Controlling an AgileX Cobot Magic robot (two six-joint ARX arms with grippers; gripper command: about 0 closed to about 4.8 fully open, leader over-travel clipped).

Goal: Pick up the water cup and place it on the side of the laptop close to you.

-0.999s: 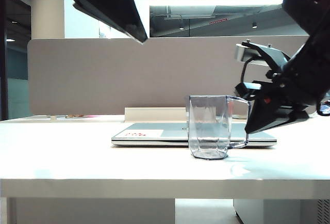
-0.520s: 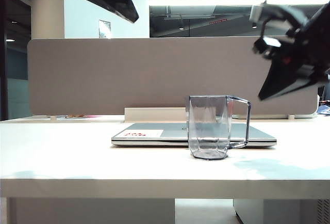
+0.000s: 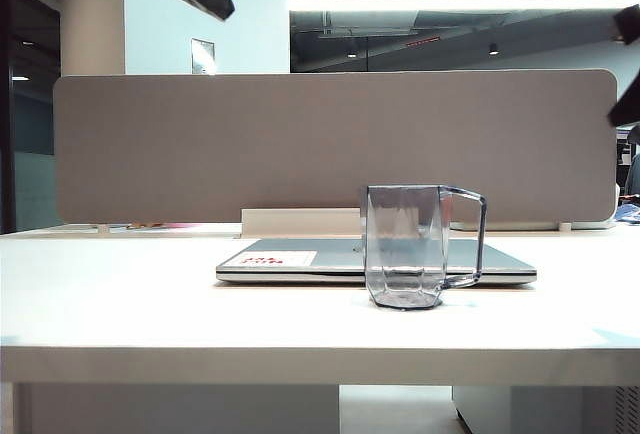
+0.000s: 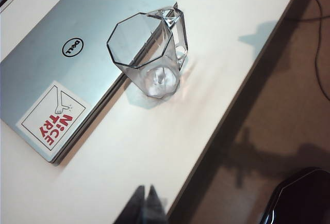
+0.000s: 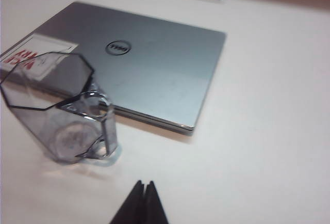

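Observation:
The water cup [image 3: 404, 246], clear and grey-tinted with a thin loop handle on its right, stands upright on the white table just in front of the closed silver laptop [image 3: 300, 257]. From above, the cup [image 4: 149, 53] sits against the laptop's [image 4: 77, 59] long edge; the cup [image 5: 59, 108] also shows beside the laptop [image 5: 149, 64] in the right wrist view. My left gripper [image 4: 145, 189] is shut and empty, high above the table's front edge. My right gripper [image 5: 144, 184] is shut and empty, raised well clear of the cup. In the exterior view only dark arm parts show at the upper corners.
A grey partition [image 3: 330, 144] stands behind the table [image 3: 150, 304]. A white-and-red sticker [image 4: 51, 118] marks one laptop corner. The table's front edge [image 4: 247, 74] drops to a brown floor, with a dark object [image 4: 301, 198] below.
The right arm has lifted up and away to the right, leaving the cup's handle and nearly leaving the exterior view. The left arm has drawn back toward the upper left. The cup has stayed put.

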